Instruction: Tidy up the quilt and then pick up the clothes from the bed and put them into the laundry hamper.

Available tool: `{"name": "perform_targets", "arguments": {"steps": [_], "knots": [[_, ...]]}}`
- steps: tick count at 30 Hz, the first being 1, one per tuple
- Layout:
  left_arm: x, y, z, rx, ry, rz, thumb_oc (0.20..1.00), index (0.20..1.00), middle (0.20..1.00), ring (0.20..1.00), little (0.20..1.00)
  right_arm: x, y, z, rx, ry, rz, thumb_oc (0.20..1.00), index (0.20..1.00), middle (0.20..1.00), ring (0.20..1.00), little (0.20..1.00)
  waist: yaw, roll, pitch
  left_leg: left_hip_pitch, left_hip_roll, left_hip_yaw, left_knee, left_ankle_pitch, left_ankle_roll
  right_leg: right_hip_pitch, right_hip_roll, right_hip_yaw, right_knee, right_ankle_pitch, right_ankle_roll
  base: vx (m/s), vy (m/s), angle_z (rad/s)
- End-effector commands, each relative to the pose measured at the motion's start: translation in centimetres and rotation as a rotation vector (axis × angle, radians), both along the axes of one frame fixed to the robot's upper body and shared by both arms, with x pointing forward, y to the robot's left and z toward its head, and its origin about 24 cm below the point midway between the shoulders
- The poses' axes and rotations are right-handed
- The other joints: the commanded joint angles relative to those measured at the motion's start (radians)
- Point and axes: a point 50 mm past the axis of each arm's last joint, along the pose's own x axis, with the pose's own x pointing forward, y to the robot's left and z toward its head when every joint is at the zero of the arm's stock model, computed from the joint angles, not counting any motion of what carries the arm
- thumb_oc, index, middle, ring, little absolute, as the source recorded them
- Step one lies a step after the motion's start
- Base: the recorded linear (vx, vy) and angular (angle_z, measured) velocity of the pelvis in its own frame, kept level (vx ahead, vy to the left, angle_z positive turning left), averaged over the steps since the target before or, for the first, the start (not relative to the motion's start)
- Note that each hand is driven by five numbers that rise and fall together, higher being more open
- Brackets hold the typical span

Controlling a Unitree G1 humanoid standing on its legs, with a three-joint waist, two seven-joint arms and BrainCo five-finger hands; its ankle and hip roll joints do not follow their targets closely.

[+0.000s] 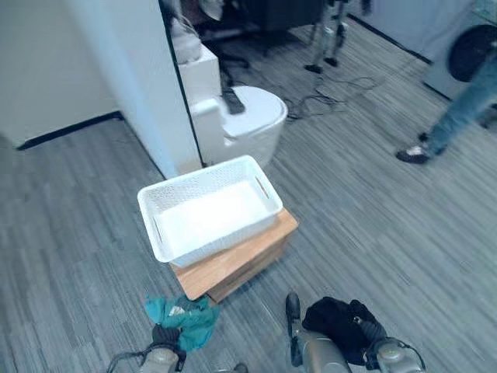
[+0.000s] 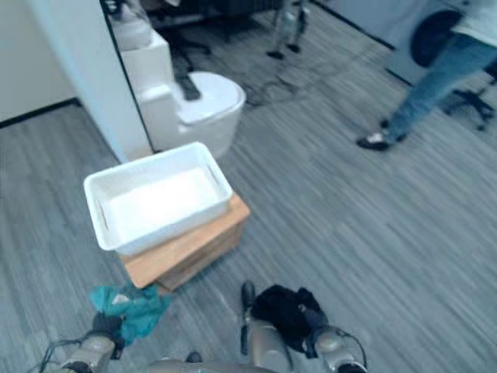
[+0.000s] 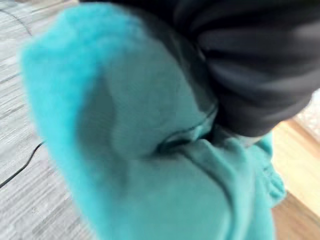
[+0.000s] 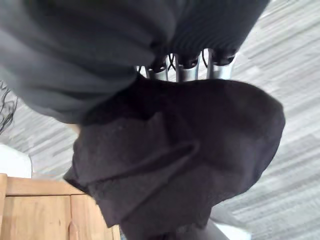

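Teal cloth hides left robot hand; fingers seemingly buried.

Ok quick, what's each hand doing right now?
Left hand: shut on the teal garment.
Right hand: shut on the black garment.

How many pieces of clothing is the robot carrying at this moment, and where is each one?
2. A teal garment bunched at the left hand, and a black garment bunched at the right hand. The white hamper looks empty; folds could hide more.
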Motion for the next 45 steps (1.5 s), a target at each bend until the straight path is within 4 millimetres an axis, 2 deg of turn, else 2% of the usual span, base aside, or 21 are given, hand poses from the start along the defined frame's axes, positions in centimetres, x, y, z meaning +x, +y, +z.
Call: {"name": "perform_targets", "arguments": {"steps": [1, 5, 6, 11, 13, 15, 17, 19, 20, 23, 24, 25, 26, 27, 28, 31, 32, 33, 35, 40, 45], "knots": [[2.9, -1.0, 0.9, -0.018, -0.106, -0.019, 0.2, 0.2, 0.2, 0.2, 0.2, 2.5, -1.9, 1.7, -0.073, -0.092, 0.017, 0.2, 0.2, 0.2, 0.2, 0.2, -0.028, 0.053, 0.065, -0.177, 0.073, 0.075, -0.031, 0.072, -0.027, 0.146, -0.057, -0.081, -0.09, -0.181, 0.104, 0.07, -0.073, 0.56], [3.7, -1.8, 1.1, -0.028, -0.132, -0.08, 0.2, 0.2, 0.2, 0.2, 0.2, 3.1, -2.8, 2.5, -0.101, -0.135, 0.013, 0.2, 0.2, 0.2, 0.2, 0.2, -0.048, 0.062, 0.051, -0.184, 0.12, 0.256, -0.034, 0.091, -0.035, 0.178, -0.096, -0.178, -0.087, -0.186, 0.105, 0.03, 0.024, 1.09], [3.9, -1.8, 1.3, -0.023, -0.141, -0.1, 0.2, 0.2, 0.2, 0.2, 0.2, 3.5, -3.3, 3.0, -0.11, -0.168, 0.005, 0.2, 0.2, 0.2, 0.2, 0.2, -0.058, 0.074, 0.033, -0.155, 0.151, 0.3, -0.057, 0.104, -0.048, 0.181, -0.101, -0.213, -0.074, -0.199, 0.105, 0.0, 0.078, 0.41], [3.8, -1.5, 1.7, -0.006, -0.168, -0.137, 0.2, 0.2, 0.2, 0.2, 0.2, 5.4, -4.3, 5.6, -0.14, -0.311, 0.008, 0.2, 0.2, 0.2, 0.2, 0.2, -0.068, 0.082, 0.005, -0.111, 0.165, 0.323, -0.139, 0.122, -0.049, 0.191, -0.117, -0.241, -0.035, -0.206, 0.12, 0.01, 0.127, 0.55], [3.8, -0.7, 2.3, 0.015, -0.196, -0.152, 0.2, 0.2, 0.2, 0.2, 0.2, 7.0, -4.8, 7.6, -0.162, -0.408, 0.029, 0.2, 0.2, 0.2, 0.2, 0.2, -0.067, 0.08, 0.01, -0.099, 0.158, 0.317, -0.145, 0.113, -0.036, 0.16, -0.14, -0.237, 0.062, -0.202, 0.135, -0.06, 0.178, -0.01], [3.2, 0.3, 2.4, 0.038, -0.182, -0.126, 0.2, 0.2, 0.2, 0.2, 0.2, 8.7, -4.9, 9.7, -0.178, -0.507, 0.042, 0.2, 0.2, 0.2, 0.2, 0.2, -0.066, 0.074, 0.023, -0.094, 0.146, 0.298, -0.145, 0.103, -0.025, 0.107, -0.16, -0.203, 0.179, -0.18, 0.158, -0.07, 0.119, 0.02], [3.0, 0.8, 2.5, 0.049, -0.185, -0.108, 0.2, 0.2, 0.2, 0.2, 0.2, 9.7, -5.6, 12.3, -0.196, -0.626, 0.043, 0.2, 0.2, 0.2, 0.2, 0.2, -0.09, 0.067, 0.034, -0.097, 0.143, 0.253, -0.145, 0.098, -0.026, 0.081, -0.077, -0.067, 0.174, -0.218, 0.146, -0.03, -0.009, 0.25], [2.1, 1.4, 2.2, 0.054, -0.158, -0.062, 0.2, 0.2, 0.2, 0.2, 0.2, 10.4, -6.7, 14.1, -0.221, -0.691, 0.033, 0.2, 0.2, 0.2, 0.2, 0.2, -0.107, 0.058, 0.043, -0.106, 0.131, 0.208, -0.145, 0.106, -0.027, 0.083, -0.004, 0.047, 0.09, -0.239, 0.124, 0.05, 0.005, 0.96], [2.1, 1.8, 2.3, 0.062, -0.156, -0.066, 0.2, 0.2, 0.2, 0.2, 0.2, 10.5, -6.9, 15.1, -0.225, -0.734, 0.03, 0.2, 0.2, 0.2, 0.2, 0.2, -0.111, 0.049, 0.038, -0.111, 0.117, 0.183, -0.145, 0.106, -0.026, 0.107, 0.002, 0.091, 0.045, -0.242, 0.113, 0.1, -0.027, 1.16], [1.2, 2.3, 2.4, 0.029, -0.17, 0.001, 0.2, 0.2, 0.2, 0.2, 0.2, 11.9, -6.4, 19.7, -0.242, -0.925, 0.08, 0.2, 0.2, 0.2, 0.2, 0.2, -0.095, 0.037, 0.014, -0.106, 0.106, 0.162, -0.145, 0.102, -0.023, 0.147, -0.002, 0.089, -0.018, -0.213, 0.104, 0.11, -0.094, 0.94], [1.1, 2.2, 2.4, 0.029, -0.17, 0.002, 0.2, 0.2, 0.2, 0.2, 0.2, 11.9, -6.4, 19.6, -0.242, -0.924, 0.081, 0.2, 0.2, 0.2, 0.2, 0.2, -0.096, 0.037, 0.013, -0.106, 0.106, 0.162, -0.145, 0.102, -0.023, 0.149, -0.001, 0.089, -0.021, -0.212, 0.104, 0.07, -0.055, 0.36], [0.8, 2.4, 2.4, 0.023, -0.178, 0.026, 0.2, 0.2, 0.2, 0.2, 0.2, 12.3, -6.2, 21.1, -0.248, -0.985, 0.104, 0.2, 0.2, 0.2, 0.2, 0.2, -0.089, 0.039, 0.004, -0.102, 0.11, 0.171, -0.145, 0.098, -0.024, 0.159, -0.005, 0.086, -0.043, -0.203, 0.106, 0.15, -0.063, 0.09], [0.7, 2.3, 2.9, -0.01, -0.235, 0.056, 0.2, 0.2, 0.2, 0.2, 0.2, 13.4, -5.3, 26.1, -0.282, -1.166, 0.187, 0.2, 0.2, 0.2, 0.2, 0.2, -0.068, 0.042, -0.018, -0.094, 0.125, 0.186, -0.145, 0.095, -0.028, 0.194, -0.01, 0.084, -0.101, -0.191, 0.106, 0.15, -0.063, -0.11], [0.7, 2.3, 2.9, -0.011, -0.234, 0.057, 0.2, 0.2, 0.2, 0.2, 0.2, 13.4, -5.3, 26.1, -0.282, -1.165, 0.188, 0.2, 0.2, 0.2, 0.2, 0.2, -0.069, 0.042, -0.017, -0.093, 0.126, 0.186, -0.145, 0.095, -0.028, 0.197, -0.01, 0.084, -0.103, -0.19, 0.106, 0.14, -0.063, -0.21], [0.8, 2.3, 3.1, -0.017, -0.257, 0.063, 0.2, 0.2, 0.2, 0.2, 0.2, 13.7, -4.8, 28.0, -0.294, -1.235, 0.223, 0.2, 0.2, 0.2, 0.2, 0.2, -0.062, 0.043, -0.021, -0.092, 0.13, 0.185, -0.145, 0.097, -0.031, 0.206, -0.012, 0.077, -0.112, -0.189, 0.105, 0.03, -0.033, -0.21], [1.4, 2.0, 3.7, -0.037, -0.311, 0.058, 0.2, 0.2, 0.2, 0.2, 0.2, 14.3, -3.0, 31.5, -0.303, -1.361, 0.312, 0.2, 0.2, 0.2, 0.2, 0.2, -0.05, 0.045, -0.023, -0.094, 0.14, 0.177, -0.145, 0.106, -0.037, 0.222, -0.015, 0.059, -0.126, -0.189, 0.101, 0.03, -0.046, -0.02], [1.8, 1.7, 4.3, -0.058, -0.354, 0.049, 0.2, 0.2, 0.2, 0.2, 0.2, 14.6, -1.8, 33.8, -0.313, -1.441, 0.378, 0.2, 0.2, 0.2, 0.2, 0.2, -0.041, 0.045, -0.026, -0.097, 0.145, 0.171, -0.145, 0.108, -0.04, 0.228, -0.014, 0.052, -0.132, -0.191, 0.097, 0.01, -0.041, 0.08], [1.8, 1.7, 4.3, -0.058, -0.354, 0.05, 0.2, 0.2, 0.2, 0.2, 0.2, 14.6, -1.7, 33.8, -0.312, -1.441, 0.379, 0.2, 0.2, 0.2, 0.2, 0.2, -0.043, 0.046, -0.026, -0.097, 0.145, 0.17, -0.145, 0.108, -0.04, 0.229, -0.014, 0.052, -0.131, -0.191, 0.097, 0.01, -0.035, 0.22], [2.0, 1.4, 4.6, -0.074, -0.371, 0.029, 0.2, 0.2, 0.2, 0.2, 0.2, 15.3, 0.2, 36.4, -0.283, -1.523, 0.455, 0.2, 0.2, 0.2, 0.2, 0.2, -0.033, 0.045, -0.03, -0.1, 0.149, 0.166, -0.145, 0.114, -0.045, 0.237, -0.014, 0.037, -0.137, -0.195, 0.093, -0.01, -0.032, 0.15], [2.7, 1.0, 5.4, -0.104, -0.432, 0.021, 0.2, 0.2, 0.2, 0.2, 0.2, 17.2, 3.6, 38.5, -0.253, -1.546, 0.564, 0.2, 0.2, 0.2, 0.2, 0.2, -0.009, 0.044, -0.031, -0.103, 0.153, 0.153, -0.145, 0.119, -0.051, 0.244, -0.013, 0.024, -0.139, -0.198, 0.087, 0.0, -0.033, 0.03], [4.8, 0.0, 8.8, -0.171, -0.639, -0.027, 0.2, 0.2, 0.2, 0.2, 0.2, 18.2, 4.7, 36.6, -0.235, -1.471, 0.58, 0.2, 0.2, 0.2, 0.2, 0.2, 0.014, 0.058, -0.014, -0.123, 0.149, 0.134, -0.145, 0.127, -0.052, 0.238, -0.02, 0.004, -0.138, -0.201, 0.085, 0.0, -0.029, 0.16]]}}
